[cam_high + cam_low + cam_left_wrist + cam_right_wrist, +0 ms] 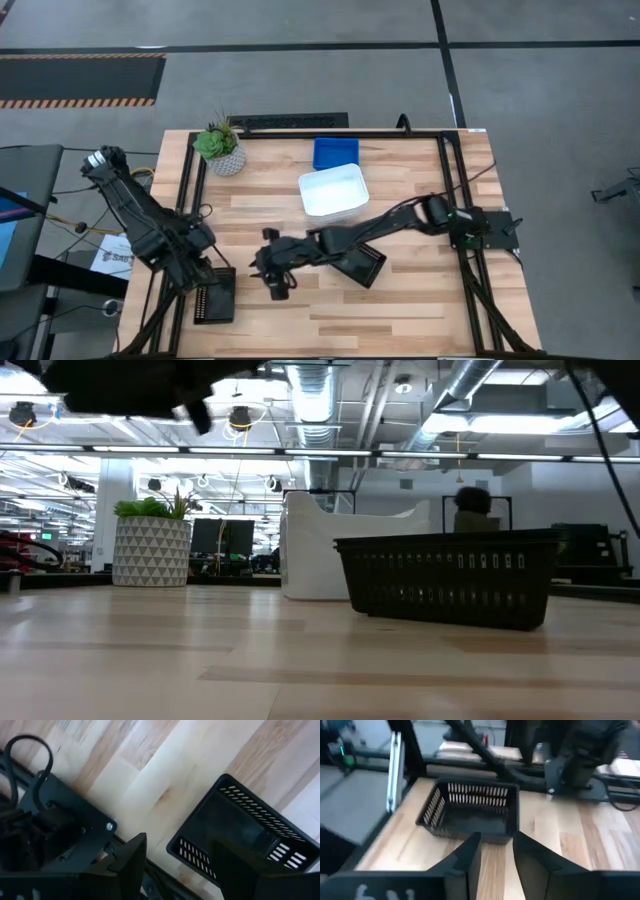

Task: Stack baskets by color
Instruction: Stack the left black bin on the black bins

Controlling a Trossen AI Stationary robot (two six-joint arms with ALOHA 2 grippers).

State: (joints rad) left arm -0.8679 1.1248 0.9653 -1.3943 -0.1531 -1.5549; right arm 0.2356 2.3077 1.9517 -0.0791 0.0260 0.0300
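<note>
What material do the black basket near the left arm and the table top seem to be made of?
Black basket: probably moulded plastic, matte, judging by the even rows of slots in its thin walls. Table top: wood, smooth and pale, showing joined planks with visible grain.

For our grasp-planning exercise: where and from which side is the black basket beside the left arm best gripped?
Probably the rim of one wall, from above, one finger inside and one outside. The black basket sits upright and open-topped, with thin slotted walls; its body looks too wide to span.
</note>
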